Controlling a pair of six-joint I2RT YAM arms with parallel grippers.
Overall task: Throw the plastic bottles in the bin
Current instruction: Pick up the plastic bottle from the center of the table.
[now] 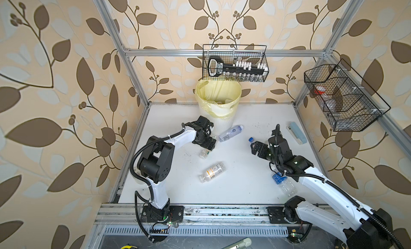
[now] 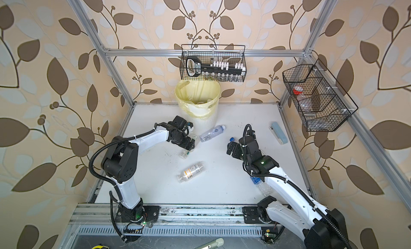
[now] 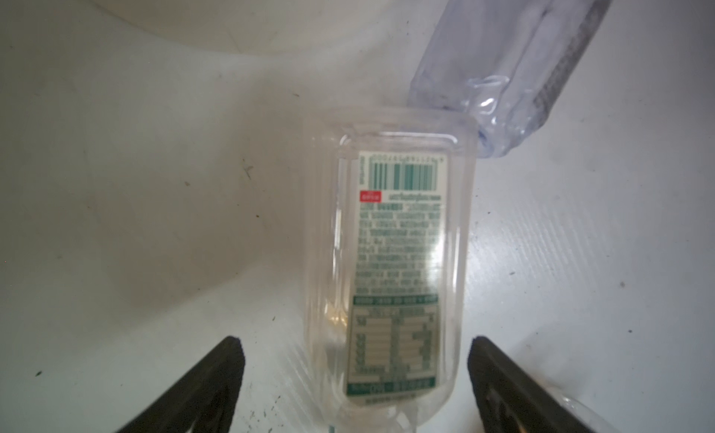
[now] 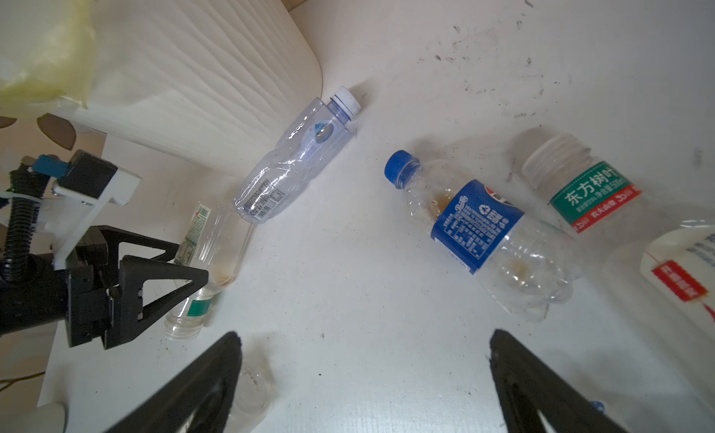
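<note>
A clear bottle with a green label (image 3: 390, 264) lies on the white table between the fingers of my open left gripper (image 3: 356, 344), with gaps on both sides. In both top views that gripper (image 1: 209, 145) (image 2: 189, 145) sits just in front of the bin (image 1: 218, 103) (image 2: 198, 98). A bluish clear bottle (image 1: 230, 133) (image 4: 298, 156) lies against the bin's foot. My right gripper (image 1: 254, 149) (image 4: 363, 357) hangs open and empty beside a blue-capped, blue-labelled bottle (image 4: 479, 233). An orange-labelled bottle (image 1: 212, 171) lies mid-table, and another blue-labelled one (image 1: 282, 181) lies under the right arm.
Two black wire baskets hang on the frame, one behind the bin (image 1: 235, 63) and one at the right (image 1: 342, 96). A pale blue block (image 1: 298, 132) lies at the right edge. Two more bottles, green-and-red labelled (image 4: 588, 195) and white-labelled (image 4: 681, 272), show in the right wrist view.
</note>
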